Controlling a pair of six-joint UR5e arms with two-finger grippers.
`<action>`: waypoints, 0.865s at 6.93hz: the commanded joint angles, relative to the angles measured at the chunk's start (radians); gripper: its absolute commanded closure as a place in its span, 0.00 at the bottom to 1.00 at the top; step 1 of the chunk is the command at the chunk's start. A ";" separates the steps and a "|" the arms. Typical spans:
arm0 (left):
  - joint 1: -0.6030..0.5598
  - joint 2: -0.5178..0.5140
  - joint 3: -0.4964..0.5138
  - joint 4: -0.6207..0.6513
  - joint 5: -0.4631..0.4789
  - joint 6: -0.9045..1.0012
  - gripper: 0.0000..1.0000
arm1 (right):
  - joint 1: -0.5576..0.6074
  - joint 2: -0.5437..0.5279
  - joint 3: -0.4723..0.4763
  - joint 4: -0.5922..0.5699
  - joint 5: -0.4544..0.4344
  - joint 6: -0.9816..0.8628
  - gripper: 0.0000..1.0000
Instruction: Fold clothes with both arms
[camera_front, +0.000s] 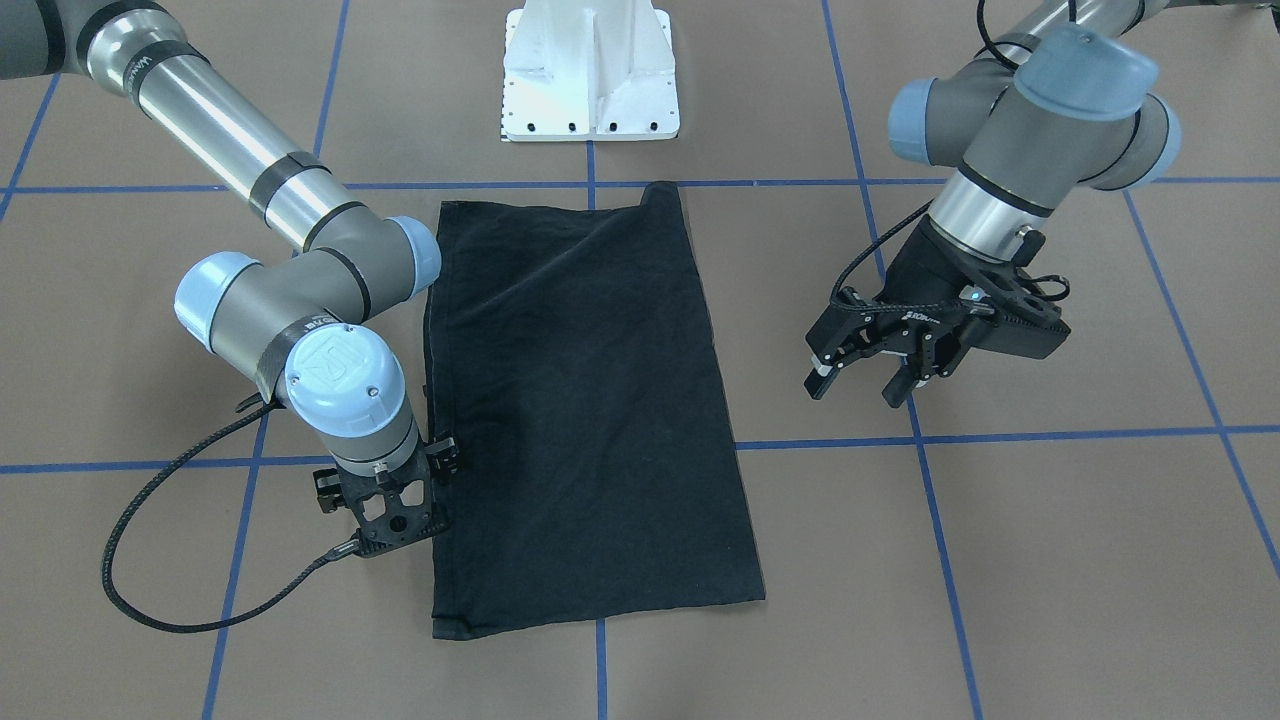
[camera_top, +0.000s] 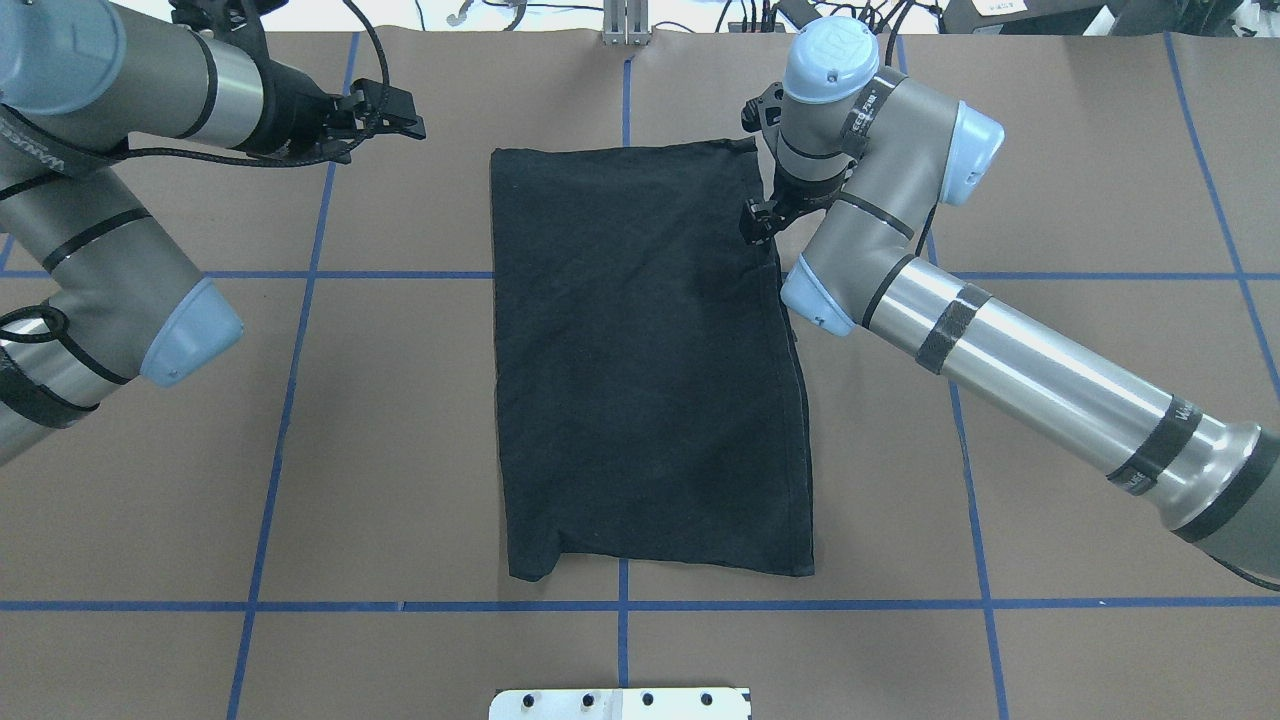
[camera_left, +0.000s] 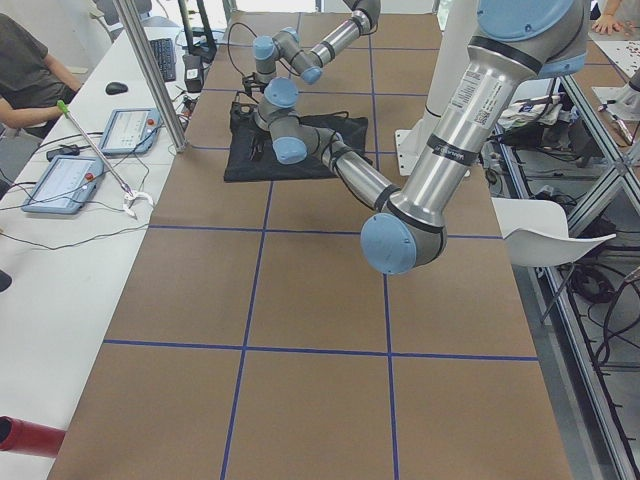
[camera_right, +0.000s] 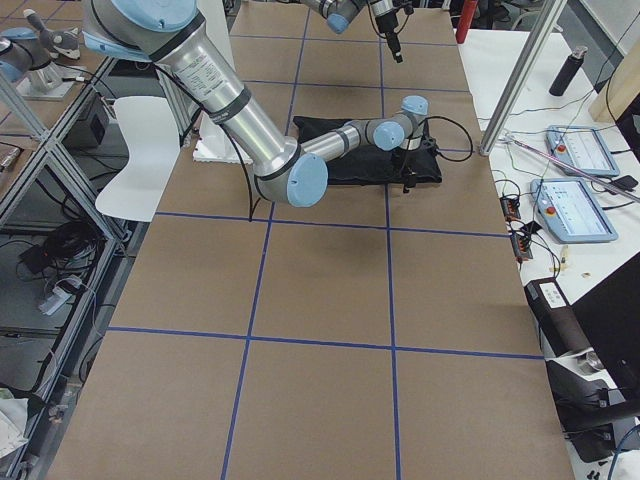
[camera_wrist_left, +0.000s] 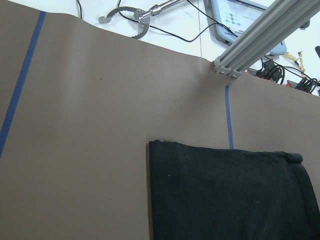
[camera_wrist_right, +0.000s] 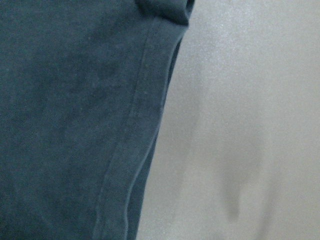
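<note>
Right claw (camera_front: 392, 512) — no grip on T-shirt (camera_front: 590, 400) edge.

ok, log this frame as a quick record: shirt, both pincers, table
shirt: black T-shirt, folded into a long narrow rectangle, lying flat, plain side up, no logo showing
left pincer: open, empty, hovers over bare table, clear of the shirt
right pincer: pointing down at the shirt's long edge, toward the end away from the base; open
table: brown surface with a blue tape grid
pedestal base: white, just beyond the shirt's other end
</note>
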 joint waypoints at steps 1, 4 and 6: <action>-0.003 -0.002 0.000 0.000 -0.003 0.001 0.00 | 0.024 0.002 0.002 0.000 0.038 -0.002 0.00; -0.005 0.005 -0.020 0.003 -0.014 0.000 0.00 | 0.055 -0.023 0.114 -0.006 0.205 0.108 0.00; 0.001 0.019 -0.083 0.049 -0.137 -0.017 0.00 | 0.055 -0.082 0.250 -0.003 0.295 0.254 0.00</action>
